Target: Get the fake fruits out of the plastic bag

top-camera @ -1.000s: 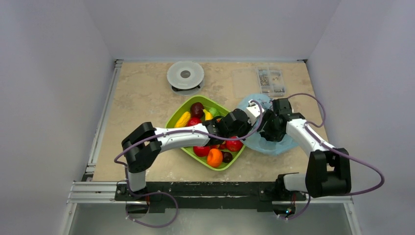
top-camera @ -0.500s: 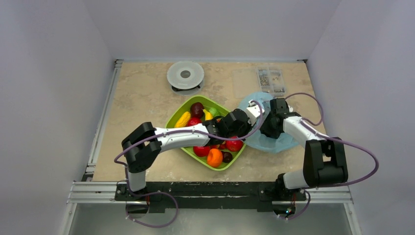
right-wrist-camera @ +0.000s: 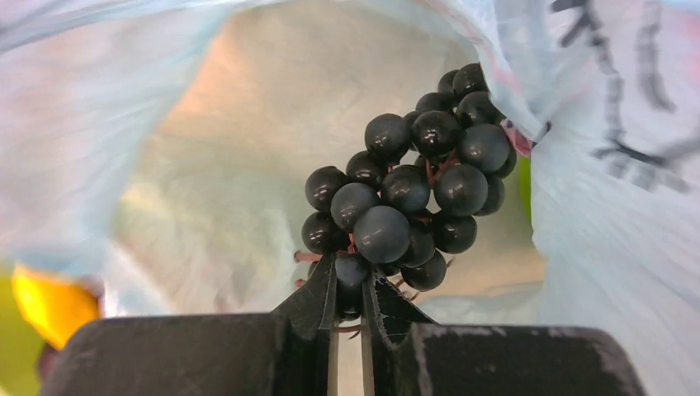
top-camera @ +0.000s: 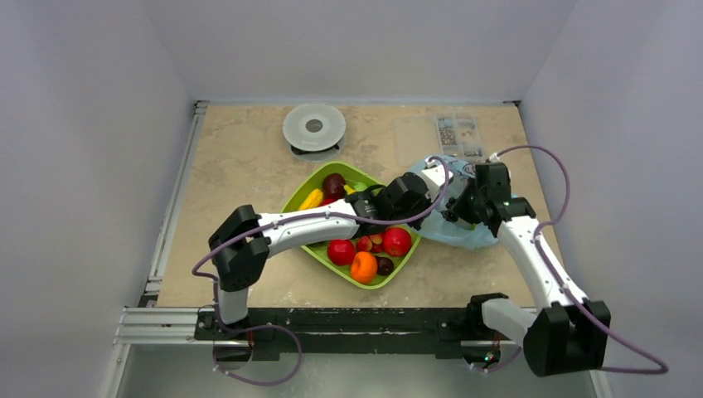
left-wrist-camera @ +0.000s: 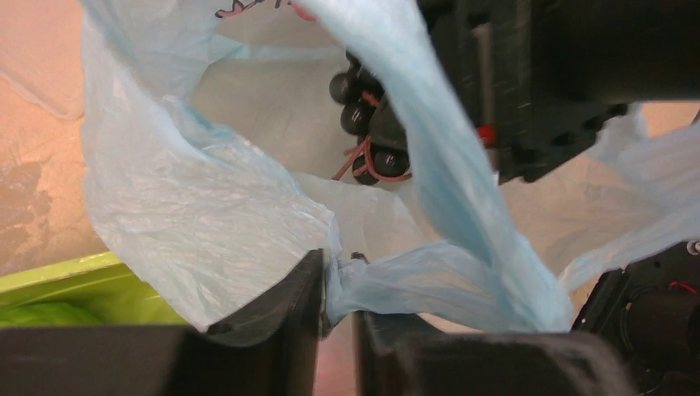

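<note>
The light-blue plastic bag [top-camera: 468, 232] lies right of the green tray [top-camera: 399, 269]. My left gripper [top-camera: 432, 176] holds its rim up; in the left wrist view a bunched strip of the plastic bag [left-wrist-camera: 206, 198] is pinched at the tips of my left gripper [left-wrist-camera: 338, 266], whose jaws stand slightly apart. Inside the bag my right gripper [right-wrist-camera: 348, 274] is shut on the stem of the dark grape bunch [right-wrist-camera: 409, 186], which hangs off the bag floor. The left wrist view shows the same grape bunch [left-wrist-camera: 367, 124] under my right gripper's black body. In the tray lie two red balls [top-camera: 396, 241], an orange [top-camera: 364, 267] and a banana [top-camera: 312, 200].
A round white spool stands at the back centre. A clear parts box [top-camera: 458, 135] sits at the back right, just behind the bag. My two wrists are close together over the bag mouth.
My right gripper has closed on the grape bunch and that arm has straightened and shifted right. My left gripper rose with the bag rim and its jaws eased a little.
</note>
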